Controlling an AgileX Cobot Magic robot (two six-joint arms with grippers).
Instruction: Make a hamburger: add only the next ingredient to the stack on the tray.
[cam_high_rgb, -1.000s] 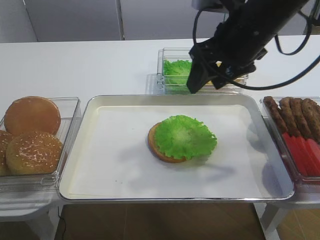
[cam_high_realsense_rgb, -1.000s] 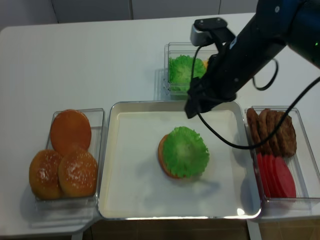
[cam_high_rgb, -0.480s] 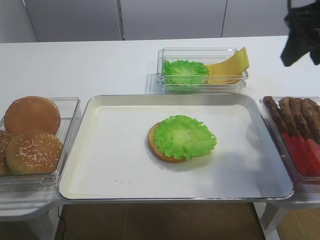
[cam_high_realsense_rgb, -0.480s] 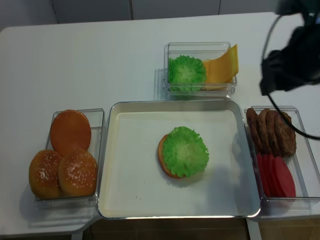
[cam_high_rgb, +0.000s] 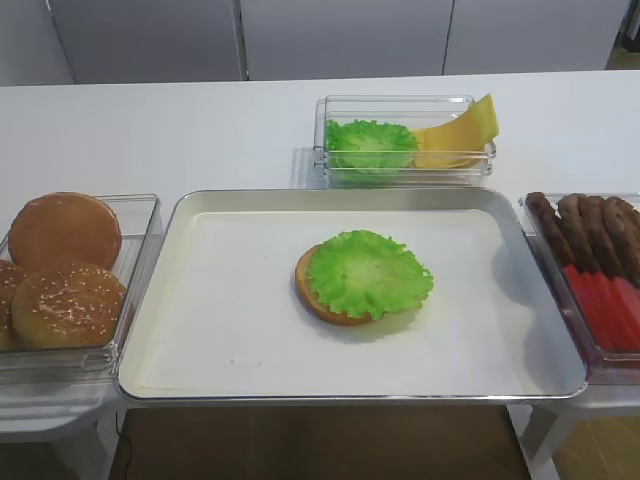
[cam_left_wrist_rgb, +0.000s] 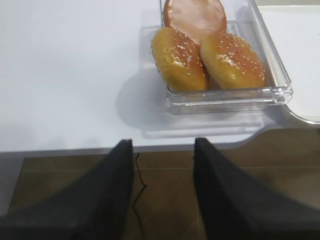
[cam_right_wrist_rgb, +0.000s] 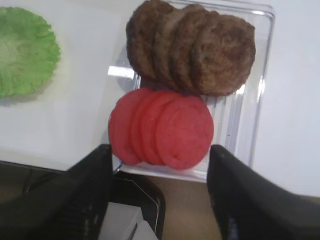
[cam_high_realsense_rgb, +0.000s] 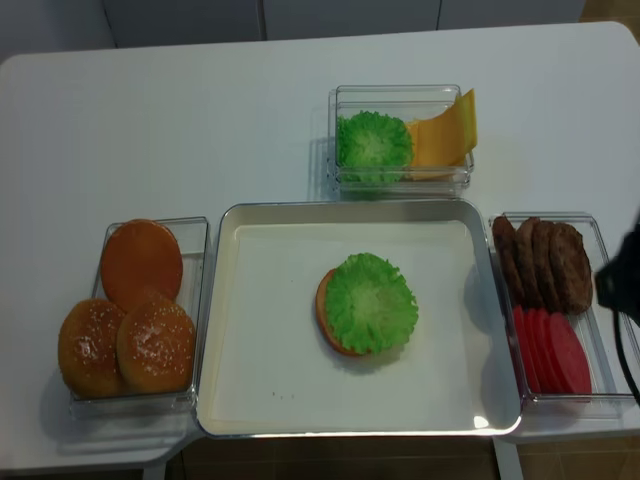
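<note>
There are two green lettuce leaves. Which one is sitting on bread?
The lettuce leaf in the middle of the silver tray: it lies on the bun bottom. The other lettuce sits in a clear box beside the yellow cheese.

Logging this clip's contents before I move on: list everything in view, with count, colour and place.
tray: one, silver, white paper lining, centre.
bun bottom: one, golden-brown rim, on the tray under the leaf.
lettuce leaf: one, bright green, on the bun bottom.
spare lettuce: green, clear box behind the tray; count unclear.
cheese slices: yellow, same box, right end; count unclear.
bun halves: three, brown, clear box left of the tray.
patties: about four, brown, clear box right of the tray.
tomato slices: about four, red, same box.
right gripper: black, open, empty, above the tomato slices.
left gripper: black, open, empty, near the bun box.
</note>
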